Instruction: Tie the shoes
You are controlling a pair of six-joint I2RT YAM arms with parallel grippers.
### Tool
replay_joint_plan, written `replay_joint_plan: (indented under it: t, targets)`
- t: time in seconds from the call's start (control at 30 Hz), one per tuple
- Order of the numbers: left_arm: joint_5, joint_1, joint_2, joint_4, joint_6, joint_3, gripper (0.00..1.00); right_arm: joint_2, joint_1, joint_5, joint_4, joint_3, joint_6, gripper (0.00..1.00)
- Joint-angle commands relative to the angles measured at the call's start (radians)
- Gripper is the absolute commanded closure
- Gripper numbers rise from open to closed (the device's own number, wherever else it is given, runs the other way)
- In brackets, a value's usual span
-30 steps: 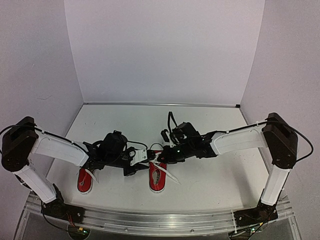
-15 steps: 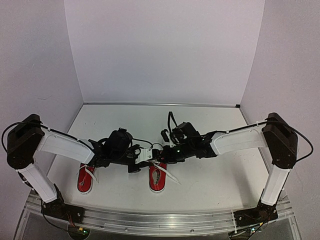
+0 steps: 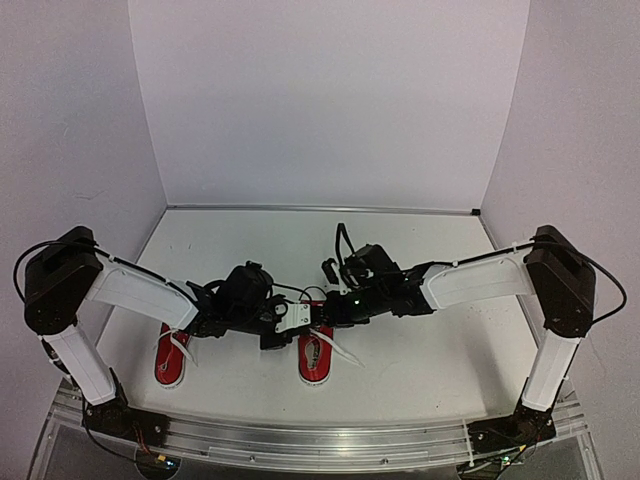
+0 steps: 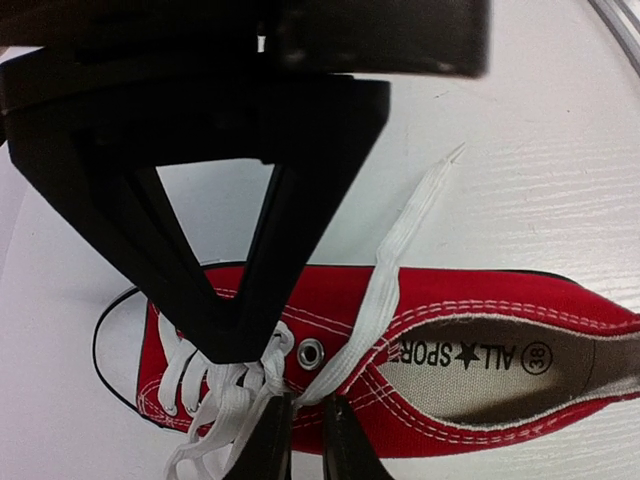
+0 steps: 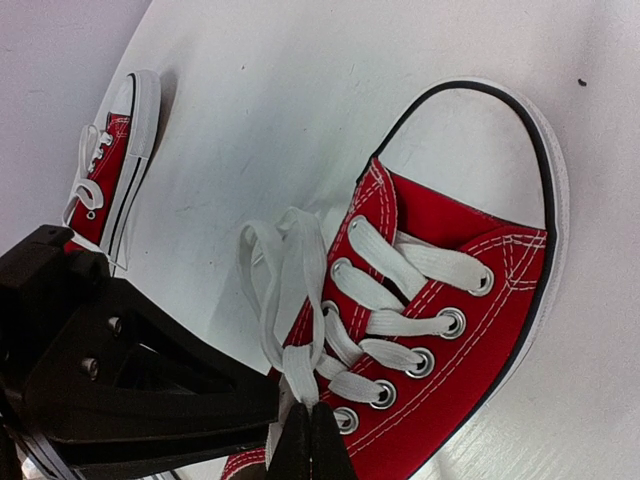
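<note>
Two red shoes with white laces lie near the front edge: one at the left (image 3: 170, 357), one in the middle (image 3: 314, 358). Both grippers meet over the middle shoe (image 4: 480, 300). My left gripper (image 4: 300, 445) is closed to a narrow gap at the top eyelet, pinching a loose lace end (image 4: 395, 260) that trails off across the table. My right gripper (image 5: 308, 445) is shut on a lace loop (image 5: 290, 270) rising from the same shoe (image 5: 460, 290). The other shoe (image 5: 115, 160) lies apart, its laces loose.
The black frame of the right gripper (image 4: 230, 180) fills the upper left wrist view; the left gripper's body (image 5: 130, 380) crowds the lower left of the right wrist view. A metal rail (image 3: 300, 440) runs along the front edge. White walls enclose the table.
My left arm has moved right, over the middle shoe, and its jaws have narrowed onto the lace. The right arm has held still, shut on the loop.
</note>
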Motion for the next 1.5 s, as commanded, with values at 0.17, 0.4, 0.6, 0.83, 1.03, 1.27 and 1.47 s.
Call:
replay_joint_plan:
  t: [0.17,0.4,0.6,0.83,1.03,1.27,1.47]
  targets:
    - [-0.035,-0.006,-0.023,0.049,-0.035,0.024,1.00,-0.006,-0.005,0.000,0.019,0.017,0.004,1.00]
    - [-0.053,-0.006,-0.034,0.042,-0.065,0.033,1.00,-0.003,-0.005,-0.004,0.019,0.022,0.008,1.00]
    - [-0.075,-0.004,-0.032,0.060,-0.084,0.038,1.00,-0.004,-0.005,-0.005,0.019,0.022,0.009,1.00]
    - [-0.129,-0.004,0.014,0.062,-0.132,0.073,1.00,-0.013,-0.005,-0.002,0.019,0.018,0.010,1.00]
    - [-0.117,-0.004,0.025,0.075,-0.143,0.067,1.00,-0.013,-0.005,0.001,0.019,0.015,0.009,1.00]
    - [-0.090,-0.004,-0.002,0.064,-0.128,0.048,1.00,-0.008,-0.005,0.001,0.020,0.018,0.009,1.00]
    - [-0.097,-0.004,-0.025,0.060,-0.123,0.028,0.82,-0.011,-0.005,0.002,0.020,0.015,0.009,1.00]
